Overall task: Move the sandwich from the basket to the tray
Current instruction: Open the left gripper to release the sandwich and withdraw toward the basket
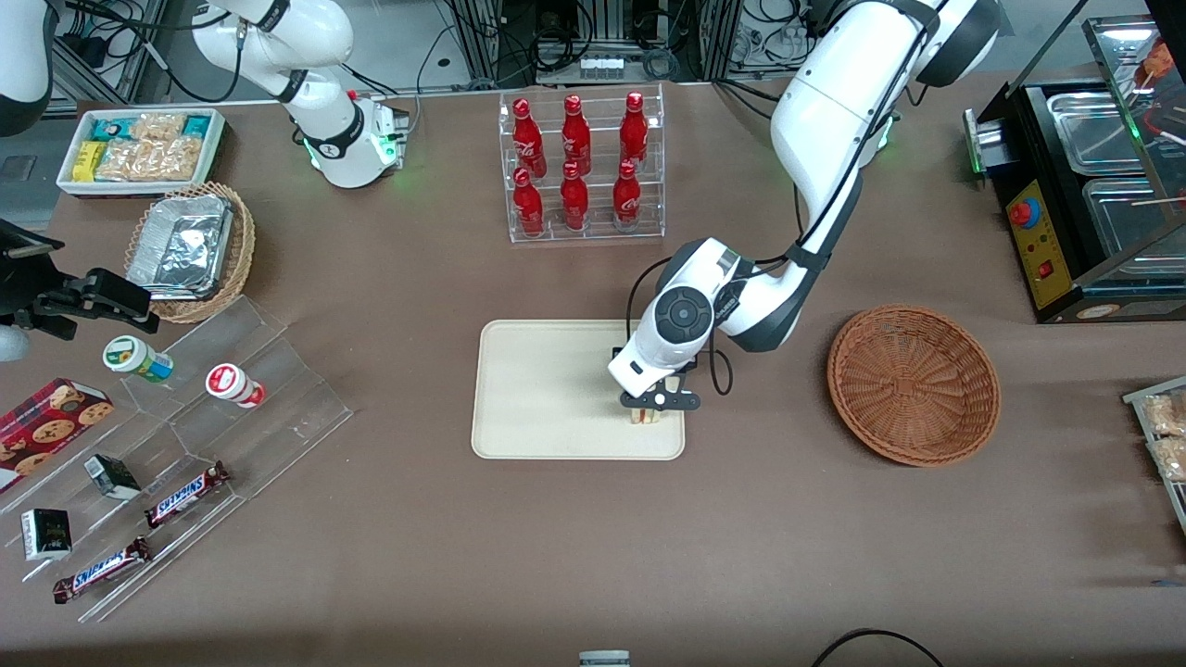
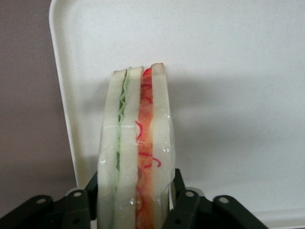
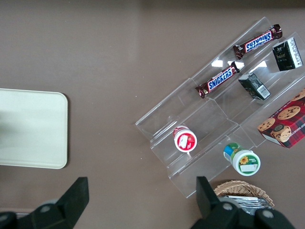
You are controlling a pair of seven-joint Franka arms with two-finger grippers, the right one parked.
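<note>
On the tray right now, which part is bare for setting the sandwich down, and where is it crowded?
The tray is bare from its edge toward the parked arm across to the gripper, which is shut on the sandwich over the corner nearest the basket. That corner alone is crowded. The basket is empty.

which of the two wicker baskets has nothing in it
The reddish-brown round wicker basket beside the pincer; the lighter tan wicker basket holds foil containers.

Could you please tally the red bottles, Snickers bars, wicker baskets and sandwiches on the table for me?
Red bottles: 6
Snickers bars: 2
Wicker baskets: 2
Sandwich, held by the gripper over the tray: 1
Total: 11
</note>
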